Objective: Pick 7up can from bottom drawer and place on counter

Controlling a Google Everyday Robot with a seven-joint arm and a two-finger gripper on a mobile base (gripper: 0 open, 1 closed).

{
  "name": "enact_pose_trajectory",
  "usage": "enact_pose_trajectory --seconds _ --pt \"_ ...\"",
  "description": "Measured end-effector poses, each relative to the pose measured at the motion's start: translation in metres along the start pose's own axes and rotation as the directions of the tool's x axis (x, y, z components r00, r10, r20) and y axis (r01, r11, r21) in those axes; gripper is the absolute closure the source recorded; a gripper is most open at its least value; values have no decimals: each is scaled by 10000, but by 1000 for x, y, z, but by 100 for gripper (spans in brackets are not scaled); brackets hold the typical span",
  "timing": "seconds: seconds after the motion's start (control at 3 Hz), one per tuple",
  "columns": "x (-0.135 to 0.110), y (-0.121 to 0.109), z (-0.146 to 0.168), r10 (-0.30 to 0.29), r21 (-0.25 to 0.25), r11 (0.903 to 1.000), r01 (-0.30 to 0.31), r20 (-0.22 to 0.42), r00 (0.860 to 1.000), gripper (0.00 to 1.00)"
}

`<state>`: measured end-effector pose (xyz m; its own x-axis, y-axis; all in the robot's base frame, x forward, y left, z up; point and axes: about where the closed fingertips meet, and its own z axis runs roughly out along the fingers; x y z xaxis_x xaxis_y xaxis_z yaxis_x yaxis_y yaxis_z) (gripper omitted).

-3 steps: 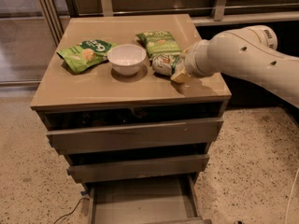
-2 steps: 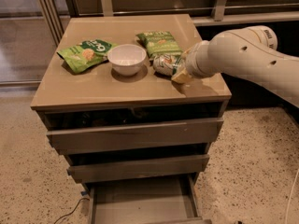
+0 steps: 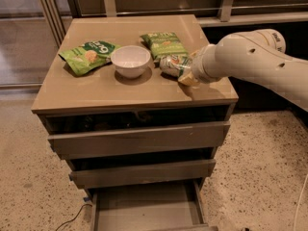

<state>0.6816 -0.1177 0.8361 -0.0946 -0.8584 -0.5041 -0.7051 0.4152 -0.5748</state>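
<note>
The 7up can (image 3: 169,65), silver and green, lies tilted on its side at the right of the counter (image 3: 96,93), just in front of a green snack bag. My gripper (image 3: 182,72) comes in from the right at the end of the white arm and is opening around the 7up can, low over the counter top. The wrist hides most of the gripper. The bottom drawer (image 3: 144,208) stands pulled out below, its flat grey floor bare.
A white bowl (image 3: 130,60) sits mid-counter, left of the can. One green snack bag (image 3: 87,56) lies at the left, another (image 3: 163,43) behind the can. The two upper drawers are slightly open. A cable (image 3: 72,218) lies on the speckled floor.
</note>
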Motion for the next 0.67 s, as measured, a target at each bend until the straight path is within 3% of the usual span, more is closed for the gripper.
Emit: enact_pose_trajectory --seconds 0.33,0.67 --pt "1 0 1 55 -111 9999 -55 -2 10000 50" --pt "1 1 1 66 -163 9998 -66 0 10000 27"
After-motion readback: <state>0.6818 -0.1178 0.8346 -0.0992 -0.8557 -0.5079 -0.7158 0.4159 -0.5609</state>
